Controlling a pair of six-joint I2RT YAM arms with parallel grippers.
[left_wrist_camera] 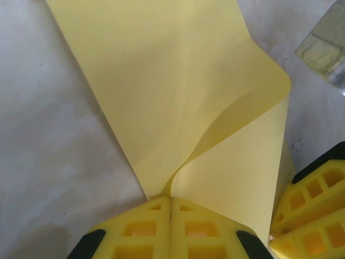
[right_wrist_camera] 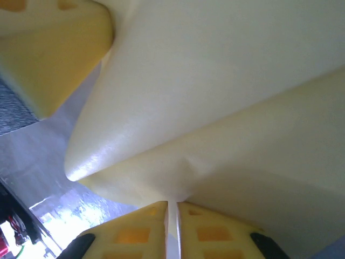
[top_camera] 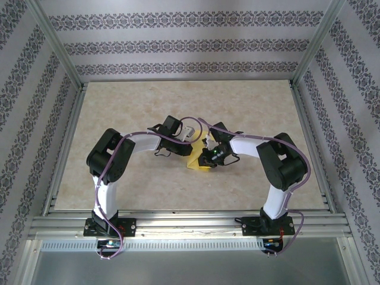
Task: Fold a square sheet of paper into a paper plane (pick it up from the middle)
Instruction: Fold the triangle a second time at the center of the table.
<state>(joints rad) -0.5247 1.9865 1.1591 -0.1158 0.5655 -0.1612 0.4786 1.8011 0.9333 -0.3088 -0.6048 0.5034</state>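
The square sheet of paper [top_camera: 198, 161] is yellow and lies at mid-table, its near part folded over at the grippers. In the left wrist view the sheet [left_wrist_camera: 178, 81] curls into a soft fold, and my left gripper [left_wrist_camera: 171, 200] is shut on its near edge. The right gripper's yellow fingers [left_wrist_camera: 318, 210] show at the lower right there. In the right wrist view the sheet [right_wrist_camera: 226, 81] curls over in a fold. My right gripper [right_wrist_camera: 173, 204] has a narrow gap between its jaws, with the paper's edge at the tips. The left gripper's finger [right_wrist_camera: 48, 54] sits at the top left. No folded paper plane shape shows.
The beige table [top_camera: 119, 107] is fenced by aluminium rails [top_camera: 190, 222] in front and patterned walls [top_camera: 184, 47] around. Both arms bend inward and meet at the middle. A glossy pale object [left_wrist_camera: 323, 48] lies beyond the sheet's right edge.
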